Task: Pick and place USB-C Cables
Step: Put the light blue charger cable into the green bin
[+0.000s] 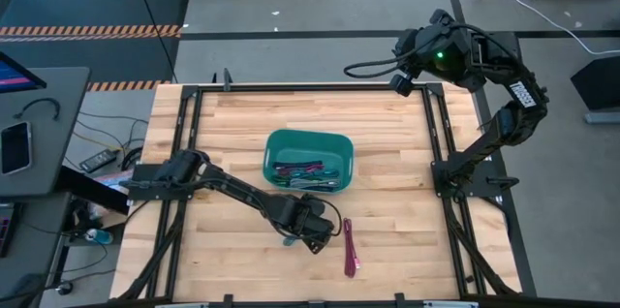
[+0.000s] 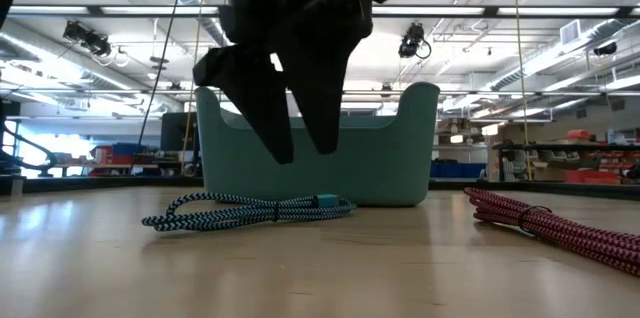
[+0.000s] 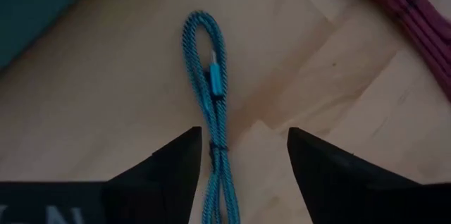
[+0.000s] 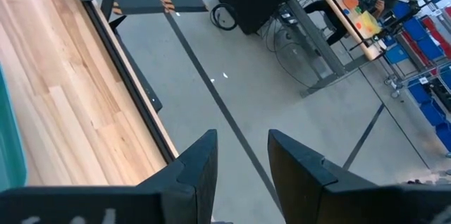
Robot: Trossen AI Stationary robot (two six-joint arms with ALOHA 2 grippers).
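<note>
Here, the left gripper [image 3: 243,175] hangs open above a cyan cable [image 3: 211,97].
Teal bin [image 1: 308,143] behind, magenta cable [image 1: 350,248] right; right gripper [image 4: 239,160] parked far, fingers parted.

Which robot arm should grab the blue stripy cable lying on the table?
The left. Its gripper hangs open right over the blue braided cable beside the teal bin. The right gripper waits at the table's far edge.

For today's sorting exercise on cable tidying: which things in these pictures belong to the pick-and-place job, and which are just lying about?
Part of the job:
- cyan cable, on the table between the open fingers of the left gripper
- magenta cable, on the table
- teal bin holding more cables

Just lying about:
- phone on the side desk
- right gripper, parked off the table's far corner
</note>
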